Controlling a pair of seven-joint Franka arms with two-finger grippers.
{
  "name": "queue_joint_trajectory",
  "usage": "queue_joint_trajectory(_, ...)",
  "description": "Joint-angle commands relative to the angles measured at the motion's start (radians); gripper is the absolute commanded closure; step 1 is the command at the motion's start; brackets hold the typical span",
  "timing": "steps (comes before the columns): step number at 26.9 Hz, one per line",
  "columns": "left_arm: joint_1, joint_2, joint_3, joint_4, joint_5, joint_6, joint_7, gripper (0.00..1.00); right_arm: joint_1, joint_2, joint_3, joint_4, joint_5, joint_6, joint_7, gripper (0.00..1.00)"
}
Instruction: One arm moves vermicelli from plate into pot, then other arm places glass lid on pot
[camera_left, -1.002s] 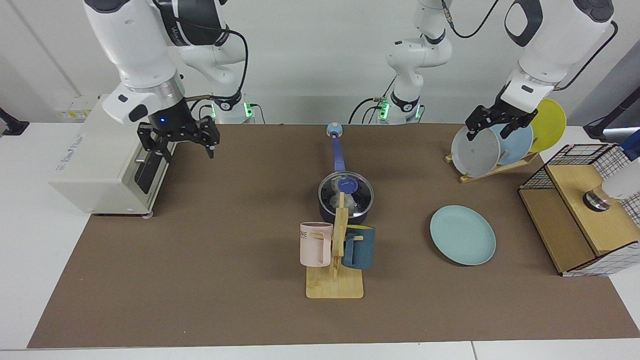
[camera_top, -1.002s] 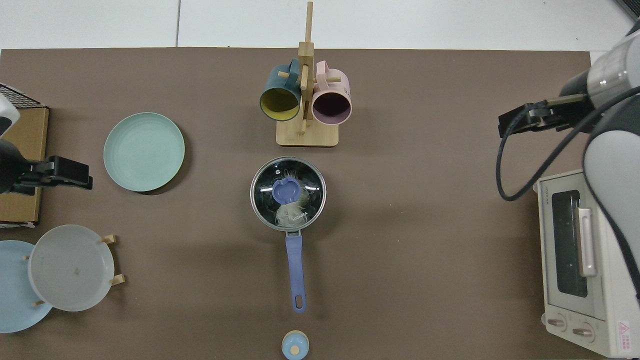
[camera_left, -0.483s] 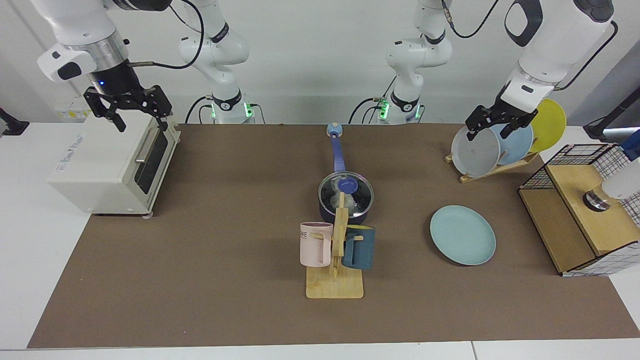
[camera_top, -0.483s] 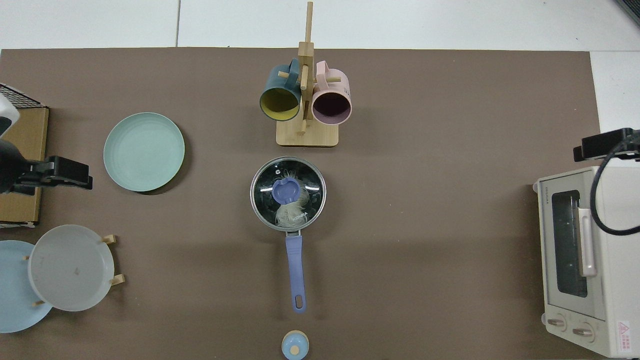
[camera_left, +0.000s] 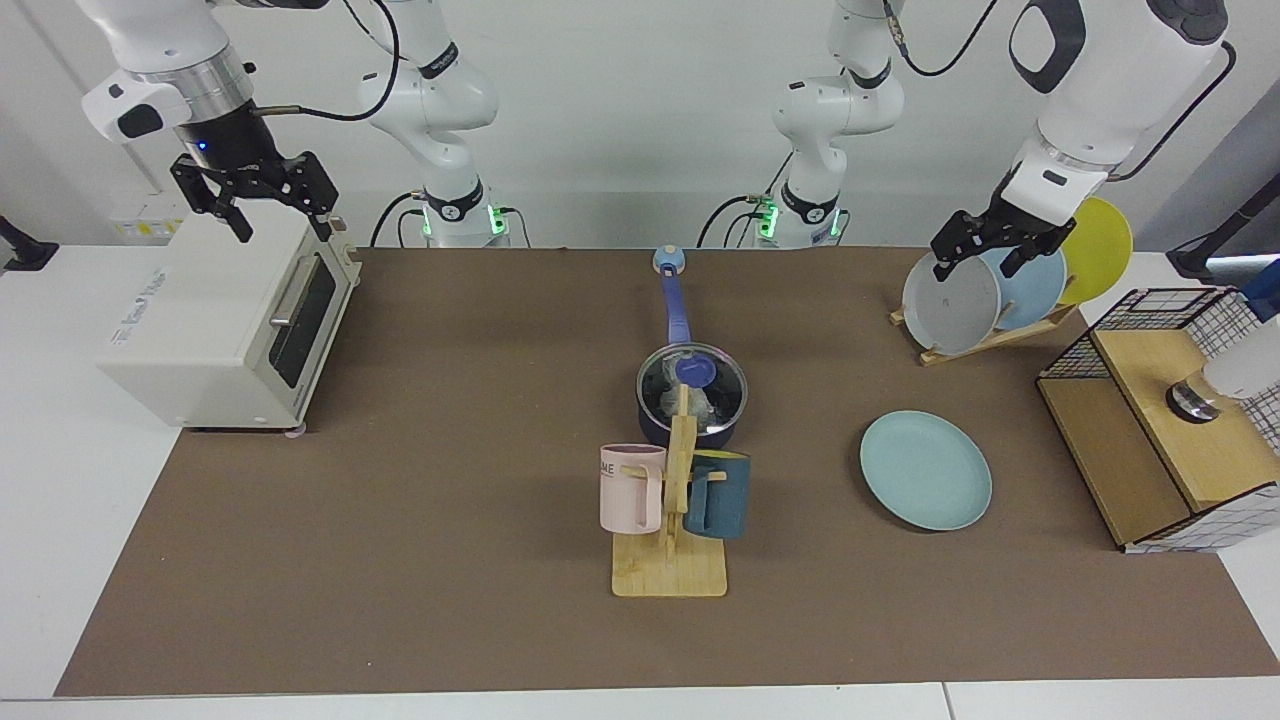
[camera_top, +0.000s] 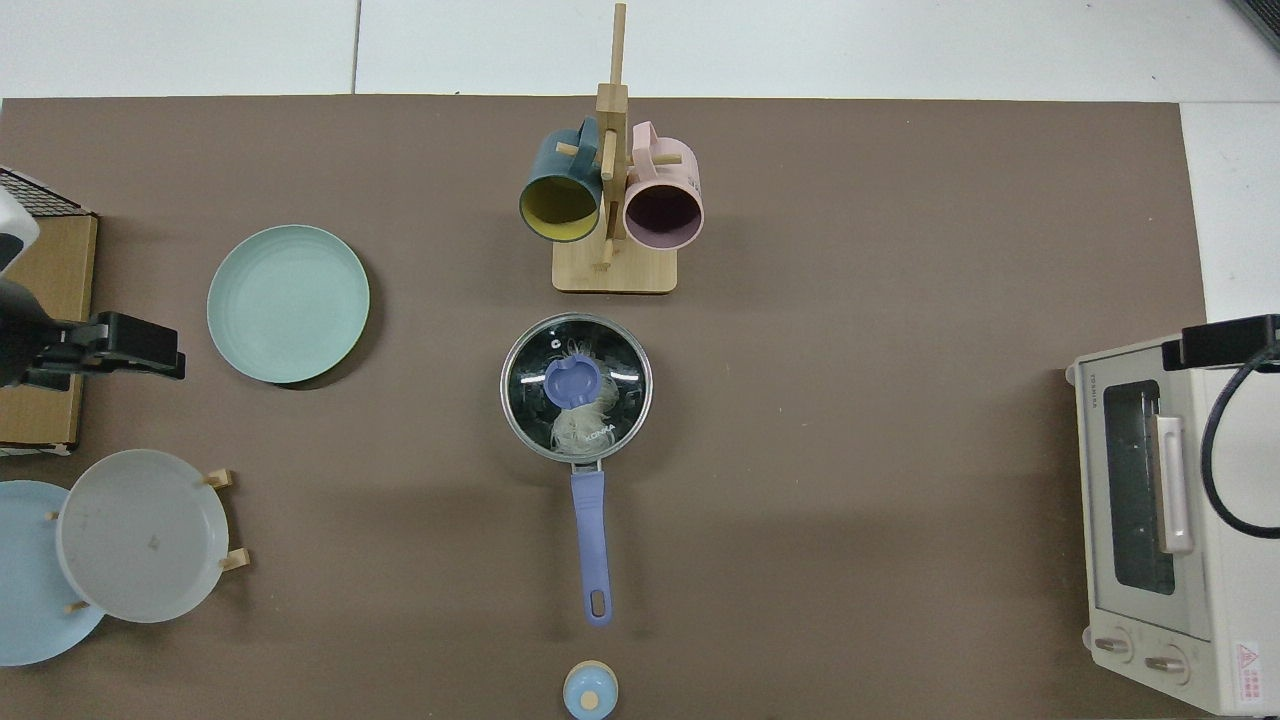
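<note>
Key relation: the glass lid already sits level on the pot, closing its mouth, with both grippers well apart from it on opposite sides of the table; the left is clearly nearer.
Pot axis: its long blue handle runs straight away from the mug stand, toward the arms' bases.
Vermicelli: inside the pot, seen through the glass under the blue knob.
Plate: bare, flat on the mat, beside the pot on the left arm's side.
Right gripper: raised above the toaster oven, fingers apart, holding nothing.
Left gripper: waits above the plate rack, fingers apart, holding nothing.
Stage: judging by the layout, both steps look done and no grasp remains.
Counts: one pot, one lid, one noodle bundle, one flat plate, three racked plates, two mugs, two arms.
</note>
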Motion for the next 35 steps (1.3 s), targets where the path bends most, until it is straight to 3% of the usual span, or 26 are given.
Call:
queue_joint_trajectory(1,-0.002,-0.020,0.005,-0.021,0.006,0.017,0.014,0.00,0.002,-0.021,0.006,-0.037,-0.004,0.029,0.009,0.00)
queue_joint_trajectory(10,-0.002,-0.020,0.005,-0.021,0.006,0.017,0.014,0.00,-0.015,-0.001,0.023,-0.037,-0.010,0.035,0.118,0.00)
queue_joint_trajectory(12,-0.002,-0.020,0.005,-0.021,0.005,0.017,0.014,0.00,-0.042,0.015,0.058,-0.032,-0.028,0.043,0.118,0.00)
queue_joint_trajectory(16,-0.002,-0.020,0.005,-0.021,0.006,0.017,0.014,0.00,-0.145,0.025,0.184,-0.030,-0.057,0.046,0.112,0.00)
queue_joint_trajectory(20,-0.002,-0.020,0.005,-0.021,0.005,0.017,0.014,0.00,-0.119,0.025,0.181,-0.029,-0.070,0.043,0.110,0.00)
queue_joint_trajectory(26,-0.002,-0.020,0.005,-0.021,0.005,0.017,0.014,0.00,-0.032,0.025,0.087,-0.029,-0.070,0.040,0.109,0.00)
queue_joint_trajectory(35,-0.002,-0.020,0.005,-0.021,0.006,0.017,0.014,0.00,-0.023,0.023,0.078,-0.030,-0.068,0.037,0.109,0.00)
